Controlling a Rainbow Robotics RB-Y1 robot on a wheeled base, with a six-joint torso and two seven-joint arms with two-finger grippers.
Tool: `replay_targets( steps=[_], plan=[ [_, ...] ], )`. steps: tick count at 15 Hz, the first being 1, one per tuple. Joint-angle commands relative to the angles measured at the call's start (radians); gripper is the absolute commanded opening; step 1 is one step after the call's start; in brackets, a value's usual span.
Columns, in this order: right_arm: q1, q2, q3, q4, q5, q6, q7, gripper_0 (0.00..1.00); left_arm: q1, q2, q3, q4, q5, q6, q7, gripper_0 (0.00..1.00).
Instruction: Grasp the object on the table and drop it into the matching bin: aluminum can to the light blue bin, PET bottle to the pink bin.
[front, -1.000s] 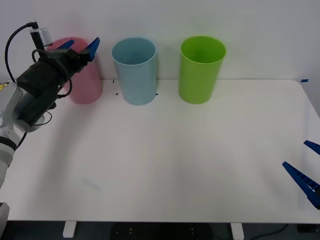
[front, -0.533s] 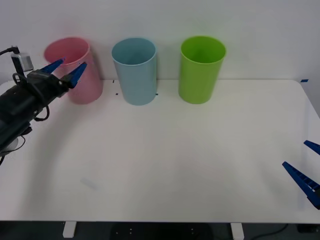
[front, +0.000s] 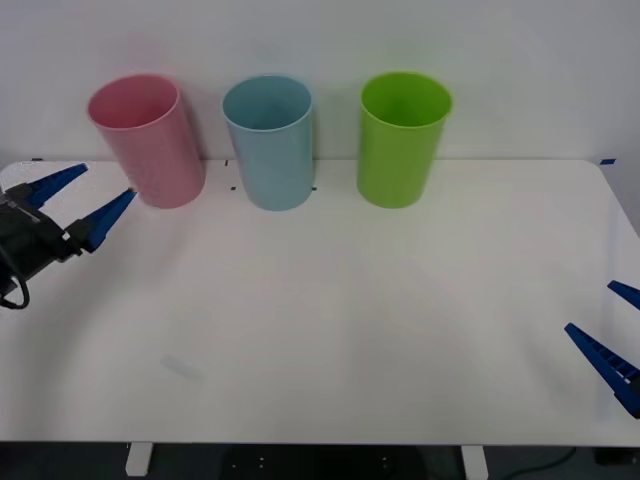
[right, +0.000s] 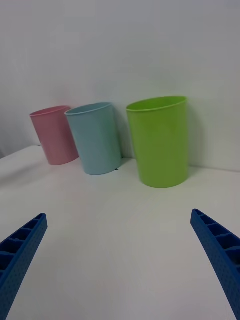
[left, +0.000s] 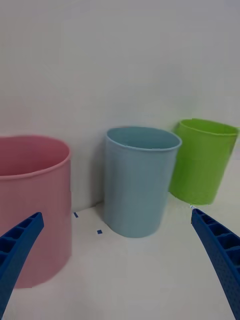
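A plain white wall backs the wide white rectangular tabletop, and three tall plastic bins stand in a row along its far edge. The smooth pink plastic bin is on the left, the light blue plastic bin sits beside it, and a bright green plastic bin stands to the right of that. Out at the table's left edge hangs the left gripper, its blue ribbed fingers spread wide, nothing between them, just beside the pink bin. Over at the near right corner sits the right gripper, parked well above the table, fingers wide apart and empty too. As for the can, I cannot tell where it is.
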Motion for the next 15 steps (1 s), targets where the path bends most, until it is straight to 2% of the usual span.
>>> replay_targets(
  steps=[1, 5, 10, 15],
  plan=[
    [0.000, 0.000, 0.000, 0.000, 0.000, 0.000, 0.000, 1.00, 0.111, 0.001, 0.052, -0.104, 0.007, -0.036, 0.004, 1.00],
    [0.000, 0.000, 0.000, 0.000, 0.000, 0.000, 0.000, 1.00, 0.255, 0.001, 0.096, -0.219, 0.041, -0.045, 0.001, 1.00],
    [0.000, 0.000, 0.000, 0.000, 0.000, 0.000, 0.000, 1.00, 0.367, 0.001, 0.122, -0.236, 0.104, -0.065, -0.022, 1.00],
    [0.000, 0.000, 0.000, 0.000, 0.000, 0.000, 0.000, 1.00, 0.413, 0.000, 0.138, -0.236, 0.139, -0.064, -0.040, 1.00]
  ],
)
